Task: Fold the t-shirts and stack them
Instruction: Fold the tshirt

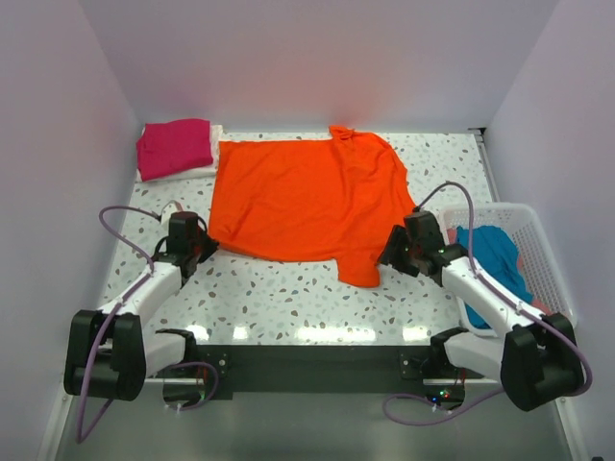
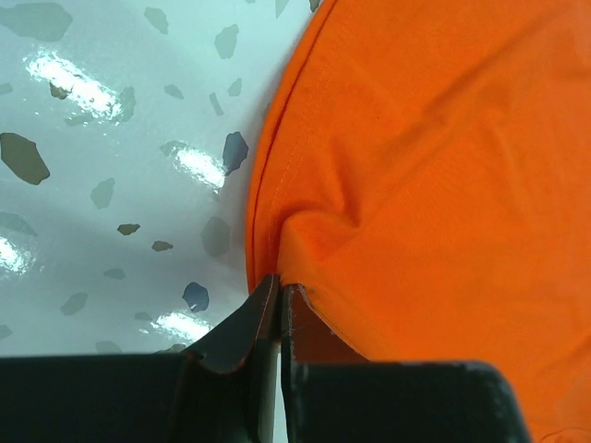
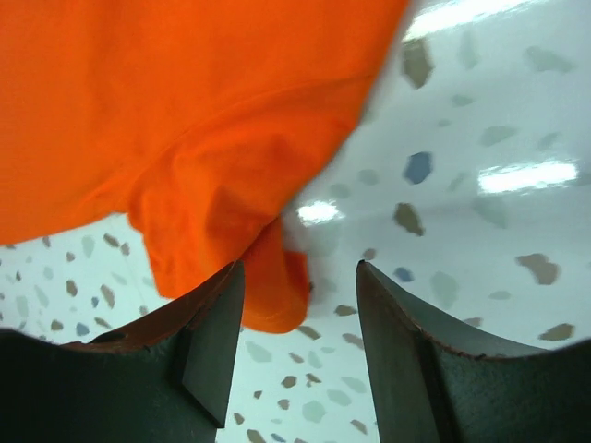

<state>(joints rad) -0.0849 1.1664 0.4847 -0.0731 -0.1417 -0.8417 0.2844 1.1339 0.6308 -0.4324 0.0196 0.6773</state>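
The bright orange t-shirt (image 1: pixel 307 197) lies spread flat across the middle of the table, one sleeve hanging toward the front right. My left gripper (image 1: pixel 209 250) sits at the shirt's front left edge. In the left wrist view its jaws (image 2: pixel 280 291) are shut, with the orange hem (image 2: pixel 277 185) puckered into their tips. My right gripper (image 1: pixel 389 252) is at the shirt's right side, beside the lower sleeve. Its fingers (image 3: pixel 300 268) stand open over the table. The sleeve's corner (image 3: pixel 268 286) lies loose beside the left finger, not gripped.
A folded magenta-pink t-shirt (image 1: pixel 175 146) rests on a white one (image 1: pixel 183 175) at the back left corner. At the right edge stands a white slatted basket (image 1: pixel 540 230) holding a teal-blue shirt (image 1: pixel 490 254). Walls close in the table on three sides.
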